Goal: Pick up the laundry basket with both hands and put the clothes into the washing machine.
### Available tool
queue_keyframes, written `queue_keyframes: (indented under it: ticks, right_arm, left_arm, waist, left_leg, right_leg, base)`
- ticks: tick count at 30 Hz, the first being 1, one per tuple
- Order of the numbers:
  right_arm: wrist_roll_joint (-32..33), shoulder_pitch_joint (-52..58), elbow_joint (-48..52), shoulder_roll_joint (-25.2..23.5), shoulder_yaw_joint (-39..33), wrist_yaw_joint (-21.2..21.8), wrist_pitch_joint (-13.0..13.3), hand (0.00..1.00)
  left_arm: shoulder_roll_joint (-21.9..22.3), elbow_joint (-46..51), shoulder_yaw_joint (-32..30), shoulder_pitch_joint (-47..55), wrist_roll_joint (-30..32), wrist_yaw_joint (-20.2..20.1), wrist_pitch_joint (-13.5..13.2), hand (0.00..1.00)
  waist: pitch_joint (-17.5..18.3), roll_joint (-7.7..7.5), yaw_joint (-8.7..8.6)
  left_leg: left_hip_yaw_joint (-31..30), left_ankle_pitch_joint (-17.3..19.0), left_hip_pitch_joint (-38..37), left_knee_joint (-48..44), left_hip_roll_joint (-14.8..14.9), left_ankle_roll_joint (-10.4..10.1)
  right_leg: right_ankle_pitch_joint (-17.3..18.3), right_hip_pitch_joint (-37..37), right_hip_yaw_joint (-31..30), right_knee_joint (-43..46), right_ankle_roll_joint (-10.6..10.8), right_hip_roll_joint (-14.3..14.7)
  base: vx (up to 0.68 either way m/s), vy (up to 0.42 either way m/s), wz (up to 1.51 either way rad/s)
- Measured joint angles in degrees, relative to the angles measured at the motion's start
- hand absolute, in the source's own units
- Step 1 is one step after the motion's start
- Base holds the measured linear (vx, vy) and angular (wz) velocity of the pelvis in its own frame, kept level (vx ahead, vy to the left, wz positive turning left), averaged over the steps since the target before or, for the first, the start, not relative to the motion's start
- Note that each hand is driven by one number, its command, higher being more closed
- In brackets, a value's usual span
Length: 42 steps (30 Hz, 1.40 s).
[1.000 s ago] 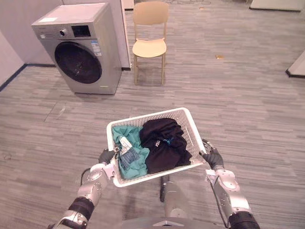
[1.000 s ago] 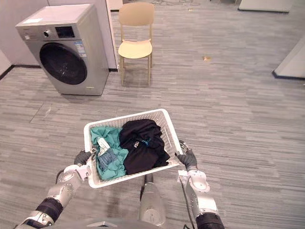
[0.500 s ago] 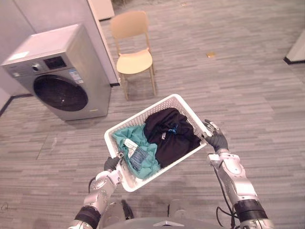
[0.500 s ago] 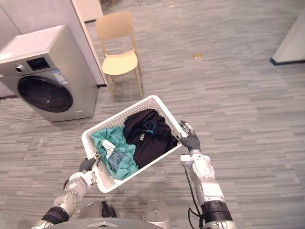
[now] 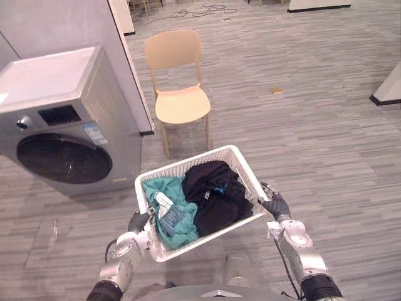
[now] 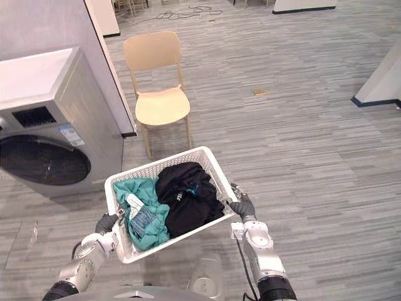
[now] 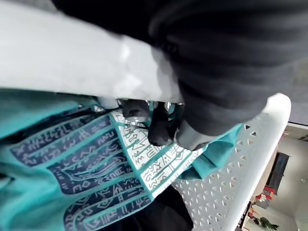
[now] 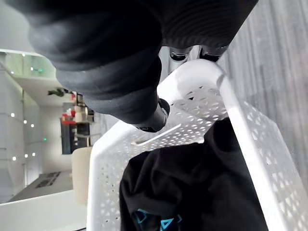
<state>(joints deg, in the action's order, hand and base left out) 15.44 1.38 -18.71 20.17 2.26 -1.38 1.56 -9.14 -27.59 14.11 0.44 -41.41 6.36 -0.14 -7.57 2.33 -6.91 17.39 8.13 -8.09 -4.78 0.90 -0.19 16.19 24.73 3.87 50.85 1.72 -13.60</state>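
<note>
One laundry basket (image 5: pixel 188 162), long axis crosswise

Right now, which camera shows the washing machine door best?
The left eye view: the washing machine door shows whole, dark, round and shut. The right eye view cuts its left edge off. Both wrist views look closely at the laundry basket and clothes.

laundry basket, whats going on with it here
The robot holds the white laundry basket off the floor, left hand gripping one side rim and right hand the other. A teal garment and a black garment lie inside. The washing machine stands ahead to the left, door shut, a chair beside it; these clothes are not yet loaded.
</note>
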Motion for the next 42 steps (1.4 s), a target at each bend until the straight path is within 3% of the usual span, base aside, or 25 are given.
queue_keyframes:
  ticks: [1,3,4,5,6,8,9,10,11,13,15,17,20,23,24,25,26,29,32,34,36,37,38,40,42]
  right_arm:
    - [0.02,-0.16,-0.01,0.22,-0.01,0.0,0.0,1.0]
    - [0.04,-0.14,0.0,1.04,-0.06,-0.06,-0.08,1.0]
    - [0.04,0.0,0.0,1.56,-0.11,-0.09,-0.14,1.0]
    - [0.02,0.03,0.22,2.86,-0.19,-0.18,-0.36,1.0]
    - [0.02,-0.21,0.35,3.32,-0.74,-0.43,-0.6,1.0]
    - [0.08,0.4,1.83,3.56,-1.06,-0.49,-1.55,1.0]
    - [0.22,0.79,4.23,3.57,-1.08,-0.49,-1.95,1.0]
    - [0.32,1.6,7.53,3.72,-1.08,-0.49,-1.95,1.0]
    - [0.39,2.19,9.6,3.91,-1.2,-0.5,-1.95,1.0]
    - [0.49,3.27,15.93,3.92,-1.97,-1.4,-1.65,1.0]
    - [0.95,1.91,16.94,4.0,-2.23,-1.85,-0.11,1.0]
    - [1.19,-0.43,15.19,3.93,-2.17,-1.86,0.96,1.0]
    - [2.31,-4.61,7.49,4.03,-1.58,-1.87,1.26,1.0]
    - [2.44,-5.0,1.62,5.6,-0.33,-1.92,0.33,1.0]
    - [2.38,-4.95,0.49,4.51,-0.11,-1.92,-0.11,1.0]
    - [2.41,-4.02,-0.35,3.07,-0.06,-1.93,-0.49,1.0]
    - [2.4,-3.46,-0.94,2.19,-0.12,-1.96,-0.56,1.0]
    - [2.19,-3.88,-2.2,1.35,0.07,-1.9,-1.39,1.0]
    - [2.16,-7.23,-3.48,1.22,2.25,-1.91,-1.37,1.0]
    - [2.27,-11.63,-4.95,2.22,2.96,-1.96,-1.16,1.0]
    - [2.33,-13.88,-4.91,2.85,3.63,-1.97,-1.21,1.0]
    - [2.4,-13.94,-4.74,2.57,3.97,-2.01,-1.2,1.0]
    - [2.4,-13.74,-4.72,2.54,4.39,-2.2,-1.21,1.0]
    - [2.39,-15.79,-4.68,6.35,4.34,-2.66,-1.65,1.0]
    - [3.26,-17.31,-4.7,8.91,4.27,-2.91,-2.01,1.0]
  left_arm:
    - [-0.15,-0.03,0.23,-1.13,0.03,0.0,0.01,1.0]
    - [-1.2,-0.23,1.72,-3.67,0.57,-0.04,0.0,1.0]
    - [-0.83,-0.27,1.98,-3.78,0.69,-0.04,0.0,1.0]
    - [0.19,-0.27,2.43,-3.8,1.17,-0.01,0.01,1.0]
    - [0.91,-0.37,2.85,-4.44,1.4,0.02,0.01,1.0]
    - [1.34,-0.5,3.09,-4.2,1.59,0.07,0.1,1.0]
    - [1.38,-0.48,2.8,-3.64,1.49,0.35,0.1,1.0]
    - [1.41,-0.42,2.0,-3.04,1.21,0.47,0.06,1.0]
    - [1.4,-0.23,1.88,-2.88,0.9,0.49,0.04,1.0]
    - [1.45,0.37,1.83,-2.83,0.14,0.62,-0.31,1.0]
    - [1.6,2.09,1.71,-2.82,-0.95,0.73,-1.71,1.0]
    - [1.49,2.48,1.6,-2.82,-1.31,0.74,-2.97,1.0]
    - [2.44,2.25,1.61,-2.82,-1.81,0.74,-2.67,1.0]
    - [3.98,0.99,2.17,-1.6,-1.74,0.75,-1.76,1.0]
    - [3.33,0.8,2.5,-0.72,-1.73,0.75,-1.47,1.0]
    - [2.81,-0.06,2.4,-0.07,-1.73,0.95,-1.21,1.0]
    - [2.61,-0.31,2.36,-0.3,-1.65,1.0,-0.57,1.0]
    - [1.23,-0.25,3.16,-0.49,-1.01,1.07,-0.2,1.0]
    - [-0.66,1.01,2.23,-1.04,-1.01,1.7,-0.36,1.0]
    - [-1.46,2.34,1.24,-4.08,-1.01,2.2,-1.21,1.0]
    - [-3.11,2.38,0.97,-7.51,-1.01,2.26,-1.29,1.0]
    - [-4.24,2.5,0.97,-8.53,-0.87,2.26,-1.42,1.0]
    - [-4.76,2.71,0.84,-8.53,-0.47,2.26,-1.51,1.0]
    - [-0.32,2.97,-0.65,-9.35,0.81,2.56,-1.67,1.0]
    - [1.19,2.97,-0.57,-11.48,1.21,2.58,-1.61,1.0]
  waist:
    - [-0.24,0.22,-0.28]
    - [-0.43,-0.86,-1.6]
    - [-0.36,-0.6,-2.2]
    - [-0.04,0.86,-2.65]
    - [-0.53,1.17,-2.53]
    - [-1.13,0.41,-2.58]
    - [-1.31,0.68,-2.44]
    - [-1.75,0.33,-1.89]
    - [-2.04,0.06,-1.31]
    - [-2.16,-0.14,-0.81]
    - [-1.82,-0.47,0.15]
    - [-1.58,-1.03,1.04]
    - [-1.45,-1.11,1.4]
    - [0.43,1.83,1.88]
    - [1.84,0.16,2.17]
    - [3.79,-1.95,1.04]
    - [4.03,-2.41,-0.4]
    - [3.85,-2.1,0.35]
    - [2.95,-0.68,0.67]
    - [2.42,1.61,0.79]
    - [2.28,1.29,0.84]
    - [2.21,-0.53,0.66]
    - [2.25,-1.93,0.57]
    - [0.16,3.75,0.57]
    - [-0.02,4.88,0.46]
  left_leg:
    - [-0.28,0.54,-0.83,0.46,0.03,-0.2]
    - [-2.0,2.96,-5.17,2.72,-1.21,-2.33]
    - [-3.24,3.69,-6.39,3.09,-1.08,-2.53]
    - [-4.1,4.34,-7.71,3.09,-0.32,-1.88]
    - [-4.31,3.66,-7.4,-1.46,0.38,-2.77]
    - [-4.41,1.83,-3.27,-16.75,2.55,-5.89]
    - [-4.23,-3.07,0.99,-29.98,5.89,-9.48]
    - [-3.36,-11.86,4.41,-40.62,9.19,-10.07]
    - [-2.35,-13.24,6.0,-45.8,11.08,-10.05]
    - [1.66,-6.79,10.85,-54.24,14.84,-5.57]
    - [4.87,-1.92,14.57,-46.03,14.46,-2.18]
    - [4.42,-2.57,16.07,-26.58,11.95,-1.41]
    - [-3.52,-7.88,16.42,-1.21,9.49,-4.44]
    - [-4.39,-10.83,16.82,0.03,9.29,-6.9]
    - [-4.46,-15.37,16.51,-2.3,6.91,-8.92]
    - [-3.18,-12.5,17.24,-4.93,3.99,-7.16]
    - [-3.18,-10.98,17.41,-6.79,2.54,-5.91]
    - [0.32,-8.19,11.86,-5.17,1.56,-3.12]
    - [3.81,-8.0,3.07,1.01,1.8,-2.89]
    - [5.9,-6.66,1.58,3.42,3.47,-4.92]
    - [7.31,-5.78,1.79,4.31,3.54,-6.46]
    - [7.36,-5.68,0.31,5.27,2.58,-7.87]
    - [7.16,-5.56,-0.85,5.83,1.85,-8.94]
    - [6.68,-4.72,-0.33,5.14,6.25,-11.28]
    - [6.58,-7.23,1.75,5.02,7.24,-11.7]
  right_leg:
    - [-1.74,1.0,0.05,-6.4,0.61,0.59]
    - [-16.39,0.56,-0.37,-32.8,1.78,1.47]
    - [-20.35,0.13,-0.74,-31.44,1.31,1.56]
    - [-19.92,0.95,-0.92,-27.23,0.79,2.09]
    - [-14.96,1.45,-0.17,-21.67,0.02,1.21]
    - [-11.09,-1.51,1.38,-17.64,-1.04,0.03]
    - [-8.92,-5.05,2.89,-17.46,-2.03,0.12]
    - [-6.99,-9.13,3.43,-18.36,-2.5,0.84]
    - [-5.63,-11.34,3.52,-18.93,-2.72,1.25]
    - [-1.5,-18.41,4.17,-20.9,-2.73,1.57]
    - [-0.21,-19.74,3.18,-22.02,-1.94,1.0]
    - [0.37,-19.48,1.05,-22.75,-0.99,0.02]
    - [3.68,-17.98,-4.15,-20.75,2.32,-1.57]
    - [6.45,-19.05,-9.72,-21.79,7.66,-2.29]
    - [6.91,-19.06,-12.67,-22.62,9.33,-4.94]
    - [4.57,-19.86,-14.83,-24.37,10.05,-7.62]
    - [0.84,-19.98,-15.95,-23.72,9.25,-8.71]
    - [-14.71,-11.61,-18.39,-9.33,8.23,-8.48]
    - [-8.53,-4.66,-11.1,0.34,7.29,-8.15]
    - [-6.53,-0.07,-1.98,-11.35,6.23,-7.76]
    - [-12.43,0.68,-1.84,-27.74,6.23,-6.13]
    - [-19.45,0.15,-2.64,-32.96,5.51,-5.79]
    - [-22.4,-0.53,-3.03,-33.39,4.93,-6.02]
    - [-20.89,-0.42,-0.3,-32.34,5.55,-2.48]
    - [-20.0,1.54,0.78,-31.1,4.65,-2.01]
  base:
    - [0.4,-0.04,0.45]
    - [0.51,-0.099,0.49]
    - [0.46,-0.13,0.5]
    - [0.56,-0.152,0.47]
    - [0.64,-0.207,0.51]
    - [0.65,-0.282,0.31]
    - [0.58,-0.249,-0.04]
    - [0.47,-0.137,-0.17]
    - [0.44,-0.112,-0.22]
    - [0.37,-0.055,-0.07]
    - [0.28,0.044,-0.24]
    - [0.29,0.137,-0.48]
    - [0.33,0.251,-0.6]
    - [0.44,0.461,-0.89]
    - [0.46,0.524,-0.9]
    - [0.5,0.51,-0.29]
    - [0.58,0.577,-0.03]
    - [0.38,0.386,-0.43]
    - [0.26,0.215,-0.64]
    - [0.16,0.042,-0.47]
    - [0.15,-0.077,-0.17]
    - [0.19,-0.162,-0.02]
    - [0.26,-0.313,-0.05]
    - [0.24,-0.315,-0.04]
    - [0.14,-0.158,0.21]
